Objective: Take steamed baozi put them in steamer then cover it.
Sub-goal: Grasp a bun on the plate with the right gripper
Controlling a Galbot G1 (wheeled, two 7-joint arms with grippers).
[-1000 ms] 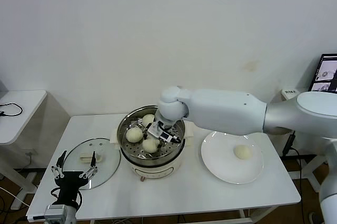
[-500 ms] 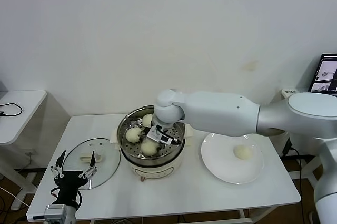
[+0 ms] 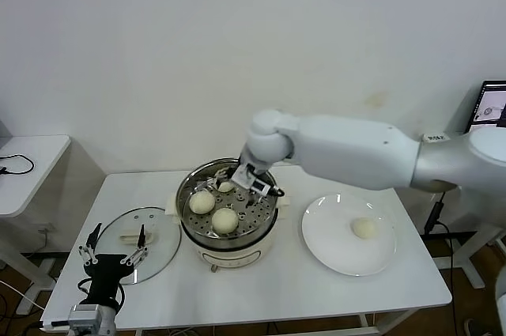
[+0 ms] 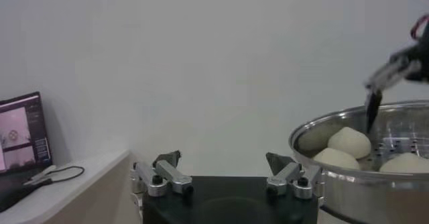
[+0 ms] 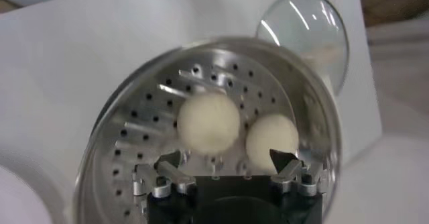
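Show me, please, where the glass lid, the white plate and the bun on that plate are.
glass lid [image 3: 130, 245]: head view, on the clear glass beside its handle.
white plate [image 3: 328, 249]: head view, on a bare part near its front rim.
bun on the plate [image 3: 364, 228]: head view, on its top.

Bright, even indoor light, soft shadows only. Glare streaks the glass lid [image 5: 310, 31] and the steel steamer [image 5: 201, 131] wall. The right wrist view is slightly blurred, its nearest parts out of focus.

Four baozi [image 3: 225, 220], one steamer [image 3: 190, 190], one cover [image 3: 150, 251].
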